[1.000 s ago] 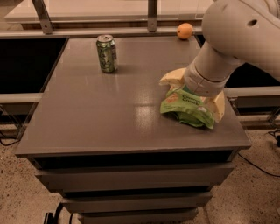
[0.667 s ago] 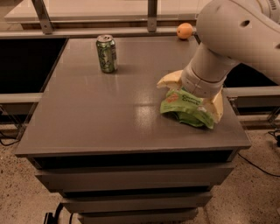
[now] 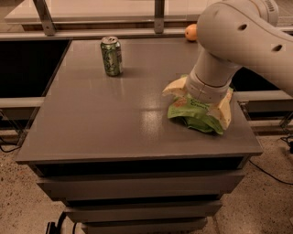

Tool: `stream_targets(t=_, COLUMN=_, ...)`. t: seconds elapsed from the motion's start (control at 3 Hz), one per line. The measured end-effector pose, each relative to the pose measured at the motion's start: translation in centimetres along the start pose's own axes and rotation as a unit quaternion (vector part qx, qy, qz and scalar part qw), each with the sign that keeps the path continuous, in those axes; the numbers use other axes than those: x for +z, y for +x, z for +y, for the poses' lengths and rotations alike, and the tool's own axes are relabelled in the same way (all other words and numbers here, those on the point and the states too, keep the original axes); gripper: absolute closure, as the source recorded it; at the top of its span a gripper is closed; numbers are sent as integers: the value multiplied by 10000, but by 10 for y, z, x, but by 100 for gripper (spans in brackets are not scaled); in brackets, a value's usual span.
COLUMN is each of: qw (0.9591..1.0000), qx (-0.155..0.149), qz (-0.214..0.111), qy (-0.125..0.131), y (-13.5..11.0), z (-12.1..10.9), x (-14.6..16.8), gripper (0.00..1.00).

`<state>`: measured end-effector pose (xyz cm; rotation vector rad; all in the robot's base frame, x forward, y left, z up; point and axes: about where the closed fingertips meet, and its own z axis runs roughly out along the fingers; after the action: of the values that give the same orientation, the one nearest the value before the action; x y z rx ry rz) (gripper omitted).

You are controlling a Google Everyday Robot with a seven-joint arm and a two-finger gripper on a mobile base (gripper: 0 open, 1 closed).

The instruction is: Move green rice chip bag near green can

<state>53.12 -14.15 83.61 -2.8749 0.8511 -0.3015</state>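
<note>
The green rice chip bag (image 3: pixel 194 114) lies crumpled on the grey table (image 3: pixel 114 119) near its right front edge. My gripper (image 3: pixel 200 101) comes down on it from above, under the big white arm (image 3: pixel 238 36). Its cream fingers (image 3: pixel 176 89) stand spread, one at the bag's left end and one at its right end, with the bag between them. The bag rests on the table. The green can (image 3: pixel 111 55) stands upright at the back left of the table, well apart from the bag.
An orange fruit (image 3: pixel 191 32) sits at the table's back edge, partly behind the arm. A rail with metal posts (image 3: pixel 159 13) runs behind the table. Drawer fronts (image 3: pixel 137 187) are below the table top. Cables lie on the speckled floor.
The arm and gripper have shifted slightly to the left over the bag. The bag and the can stay where they were.
</note>
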Motion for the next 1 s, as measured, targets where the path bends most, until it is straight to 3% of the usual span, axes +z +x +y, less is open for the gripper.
stream_targets(t=0.67, qw=9982, qx=504, qz=-109, qy=-309, y=16, z=-3, x=11, gripper=0)
stream_targets(t=1.0, qw=9953, qx=863, qz=-197, qy=-403, y=25, z=-2, x=15, gripper=0)
